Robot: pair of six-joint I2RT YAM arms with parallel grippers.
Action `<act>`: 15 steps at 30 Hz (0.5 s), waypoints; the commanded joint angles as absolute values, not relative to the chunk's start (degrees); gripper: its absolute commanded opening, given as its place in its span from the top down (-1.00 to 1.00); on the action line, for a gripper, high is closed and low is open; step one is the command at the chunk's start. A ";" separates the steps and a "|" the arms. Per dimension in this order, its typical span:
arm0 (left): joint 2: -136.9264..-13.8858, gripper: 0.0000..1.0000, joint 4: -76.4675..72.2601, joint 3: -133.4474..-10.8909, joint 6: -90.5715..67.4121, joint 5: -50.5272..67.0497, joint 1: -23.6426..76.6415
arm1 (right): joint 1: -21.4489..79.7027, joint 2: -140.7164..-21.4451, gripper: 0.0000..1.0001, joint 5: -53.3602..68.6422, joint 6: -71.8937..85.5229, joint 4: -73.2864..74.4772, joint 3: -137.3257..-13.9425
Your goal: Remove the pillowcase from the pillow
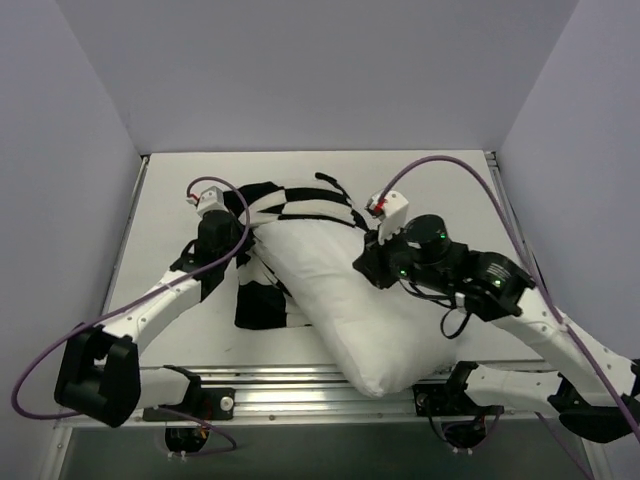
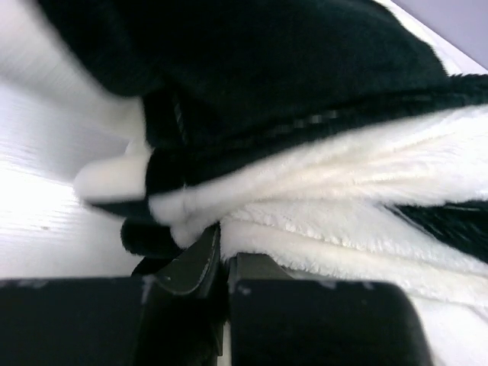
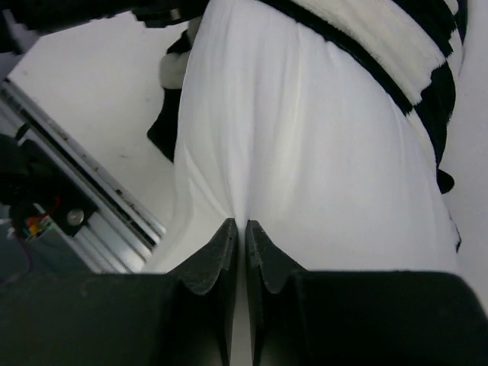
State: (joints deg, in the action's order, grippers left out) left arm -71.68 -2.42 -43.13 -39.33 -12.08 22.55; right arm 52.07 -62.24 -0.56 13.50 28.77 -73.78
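The plain white pillow (image 1: 360, 300) lies diagonally across the table, its near end over the front rail; it fills the right wrist view (image 3: 305, 152). The black and white checkered pillowcase (image 1: 295, 200) is bunched around its far end and hangs down its left side (image 1: 262, 305). My left gripper (image 1: 240, 232) is shut on a fold of the pillowcase (image 2: 305, 198) at the pillow's far left. My right gripper (image 1: 368, 250) is shut, pinching a pleat of the pillow's white fabric (image 3: 238, 210) on its right side.
A metal rail (image 1: 250, 380) runs along the table's front edge, also seen in the right wrist view (image 3: 84, 191). White enclosure walls stand on the left, right and back. Purple cables loop above both arms.
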 commanded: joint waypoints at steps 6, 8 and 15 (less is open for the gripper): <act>-88.41 0.87 -5.36 -52.02 -37.90 -26.82 13.10 | 51.86 -49.22 1.00 16.50 12.92 33.58 -76.22; -89.90 0.74 -7.63 -54.14 -36.66 -20.67 13.18 | 51.77 -50.00 1.00 15.04 13.62 33.22 -74.89; -82.98 -0.48 -4.14 -52.82 -35.51 -14.24 13.18 | 50.89 -57.38 0.21 -7.81 16.43 33.58 -69.35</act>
